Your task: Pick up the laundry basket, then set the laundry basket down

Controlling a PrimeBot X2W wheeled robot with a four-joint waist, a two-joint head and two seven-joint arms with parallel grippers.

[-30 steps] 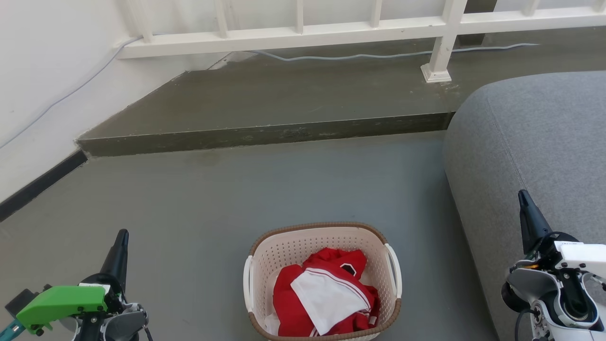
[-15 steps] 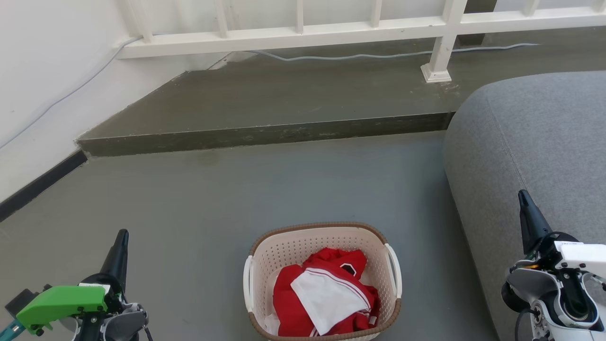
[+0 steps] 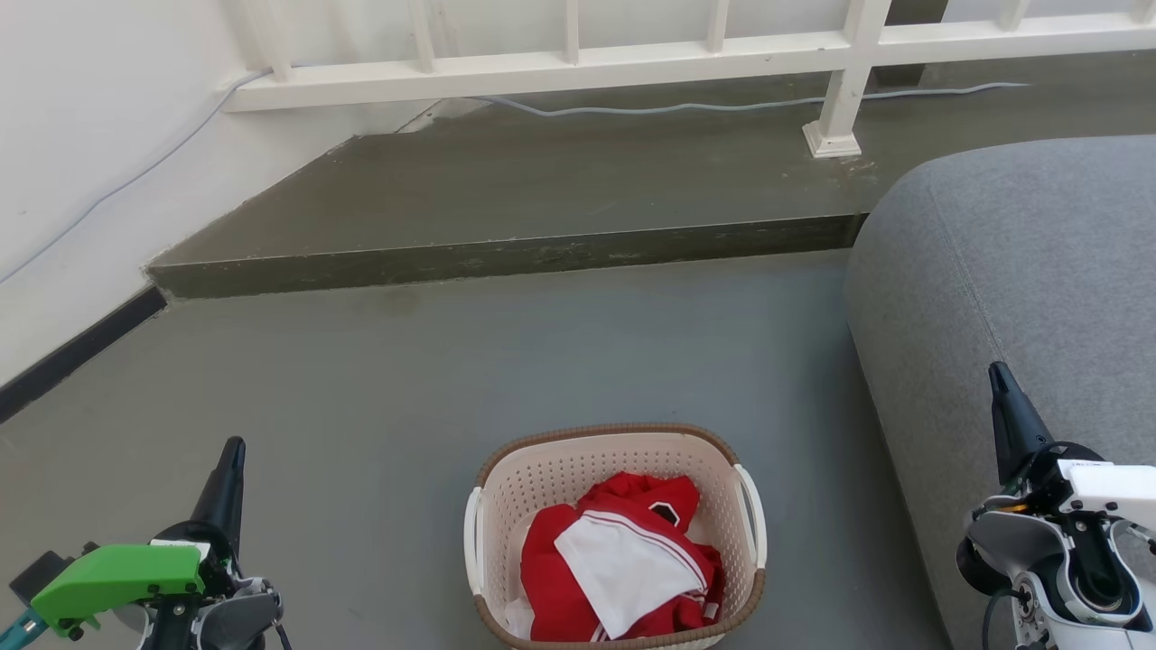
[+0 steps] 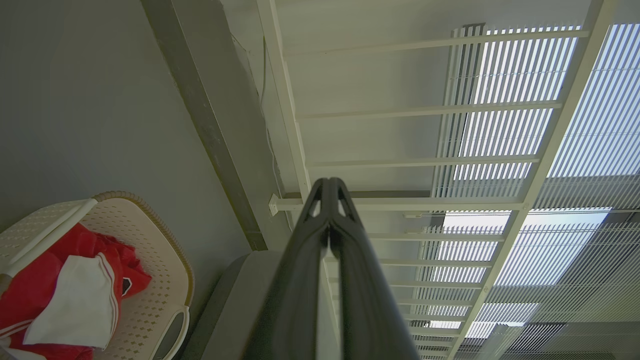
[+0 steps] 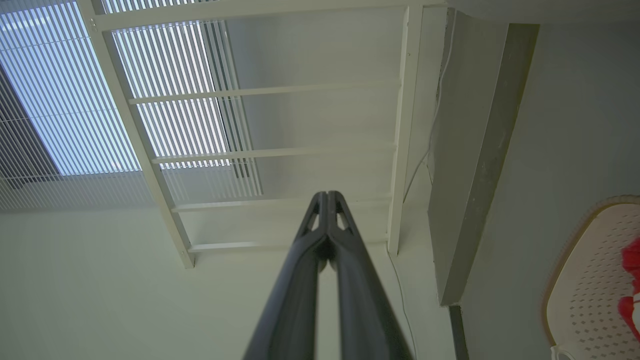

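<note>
While the laundry basket (image 3: 560, 477) stood on the floor (image 3: 406, 379) with red-and-white cloth (image 3: 623, 564) inside, it lay between the claws, one white handle facing each. Left claw (image 3: 234, 451), right claw (image 3: 996, 375): both closed, empty, about equally near.

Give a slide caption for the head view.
Laundry basket with red garment on floor between left gripper and right gripper.

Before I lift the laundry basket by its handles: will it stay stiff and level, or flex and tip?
Probably stiff: the laundry basket has moulded perforated walls and a thick rim. Likely light, holding only some red and white clothing. With handles on two sides, lifting one alone would probably tilt it.
</note>
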